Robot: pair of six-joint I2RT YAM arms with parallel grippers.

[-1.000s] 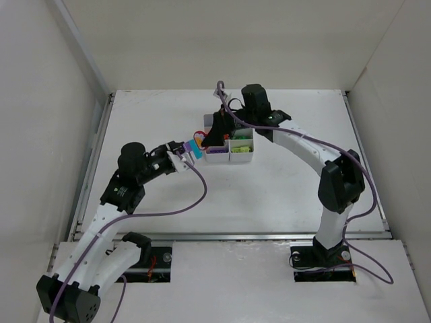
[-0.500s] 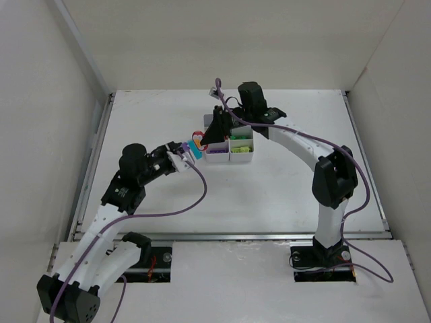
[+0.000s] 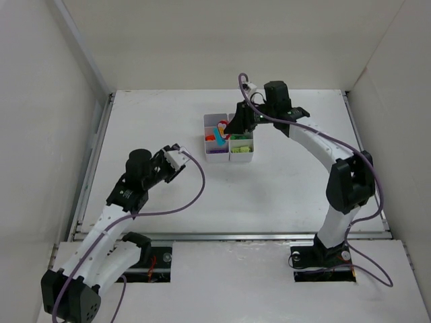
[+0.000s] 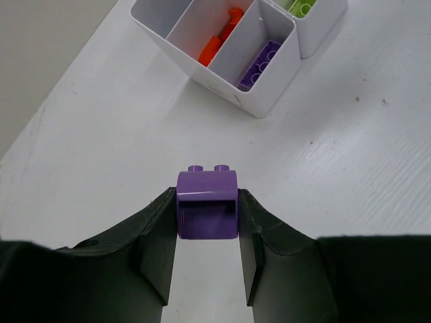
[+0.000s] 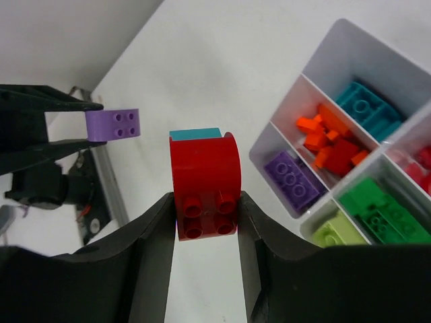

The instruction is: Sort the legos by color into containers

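One white tray [image 3: 229, 156] with six compartments sits on the bench [image 3: 283, 195]. There are two tools, each holding one piece. The left tool [image 4: 207, 232] grips a purple brick [image 4: 207, 202] short of the tray, its four studs pointing toward it. The right tool [image 5: 205, 219], raised near the tray, clamps a red brick [image 5: 204, 171] with four studs facing its camera and a teal piece [image 5: 195, 134] behind it.

The tray [image 3: 229, 159] sits on the surface [image 3: 283, 202], just 12 o'clock of its centre, with bricks [image 5: 316, 138] lying in its compartments. The left claw [image 3: 176, 156], at 8 o'clock of the tray and apart from it, grips a brick [image 4: 207, 205]. The right claw [image 3: 232, 128] hangs over the tray, gripping a brick pair [image 5: 205, 185].
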